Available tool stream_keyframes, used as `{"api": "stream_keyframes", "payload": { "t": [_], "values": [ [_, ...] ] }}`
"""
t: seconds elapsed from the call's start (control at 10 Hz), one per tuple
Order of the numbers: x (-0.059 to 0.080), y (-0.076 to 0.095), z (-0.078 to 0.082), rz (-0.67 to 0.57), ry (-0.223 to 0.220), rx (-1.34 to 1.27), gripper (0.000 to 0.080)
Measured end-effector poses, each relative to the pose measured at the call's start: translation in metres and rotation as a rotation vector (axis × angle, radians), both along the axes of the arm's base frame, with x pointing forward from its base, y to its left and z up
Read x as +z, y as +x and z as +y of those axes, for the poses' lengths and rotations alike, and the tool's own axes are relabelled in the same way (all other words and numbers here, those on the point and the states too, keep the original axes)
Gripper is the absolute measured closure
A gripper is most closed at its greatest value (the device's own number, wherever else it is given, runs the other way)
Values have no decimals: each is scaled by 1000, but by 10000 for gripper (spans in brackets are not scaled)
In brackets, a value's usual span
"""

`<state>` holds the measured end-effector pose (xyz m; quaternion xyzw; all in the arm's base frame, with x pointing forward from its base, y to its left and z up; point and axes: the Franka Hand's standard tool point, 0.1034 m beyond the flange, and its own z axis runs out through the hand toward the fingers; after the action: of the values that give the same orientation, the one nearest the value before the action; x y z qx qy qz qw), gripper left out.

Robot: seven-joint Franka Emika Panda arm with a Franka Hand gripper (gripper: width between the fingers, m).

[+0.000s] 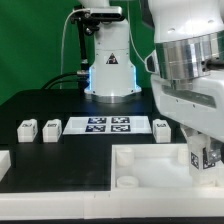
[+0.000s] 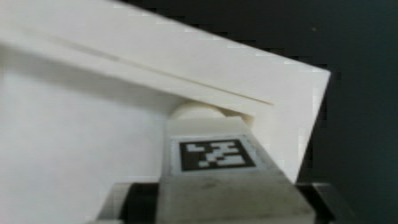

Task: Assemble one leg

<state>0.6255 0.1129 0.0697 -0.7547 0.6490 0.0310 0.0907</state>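
Note:
My gripper (image 1: pixel 203 160) is shut on a leg (image 1: pixel 206 153), a small white block with a black-and-white tag. It holds the leg over the right end of the large white square tray-like part (image 1: pixel 140 172). In the wrist view the leg (image 2: pixel 217 160) sits between my dark fingers (image 2: pixel 135 200), with the gripper (image 2: pixel 217 202) closed around it. The leg's far end points at a round corner socket (image 2: pixel 210 112) of the tray-like part (image 2: pixel 89 130). I cannot tell whether the end touches the socket. Three more legs lie on the table: two on the exterior view's left (image 1: pixel 26 128) (image 1: pixel 50 128) and one further right (image 1: pixel 162 127).
The marker board (image 1: pixel 110 126) lies flat behind the tray-like part, between the loose legs. The robot base (image 1: pixel 110 70) stands at the back centre with cables beside it. A white block (image 1: pixel 4 160) sits at the exterior view's left edge.

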Motion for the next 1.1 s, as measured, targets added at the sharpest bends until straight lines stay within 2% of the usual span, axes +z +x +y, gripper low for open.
{"api": "stream_keyframes", "payload": {
  "t": [0.2,0.3,0.4,0.5,0.6,0.9,1.0,1.1],
  "values": [
    [0,-1,1,1,3,9,504],
    [-1,-1,1,-13,-5,89,443],
    [-2,-1,0,-42,-18,262,258],
    [-1,0,0,-63,-26,394,258],
    [0,-1,3,-67,-34,528,171],
    [0,-1,2,-117,-50,814,154],
    [0,-2,2,-134,-69,966,150],
    [2,-2,1,-149,-109,1185,150]
  ]
}}
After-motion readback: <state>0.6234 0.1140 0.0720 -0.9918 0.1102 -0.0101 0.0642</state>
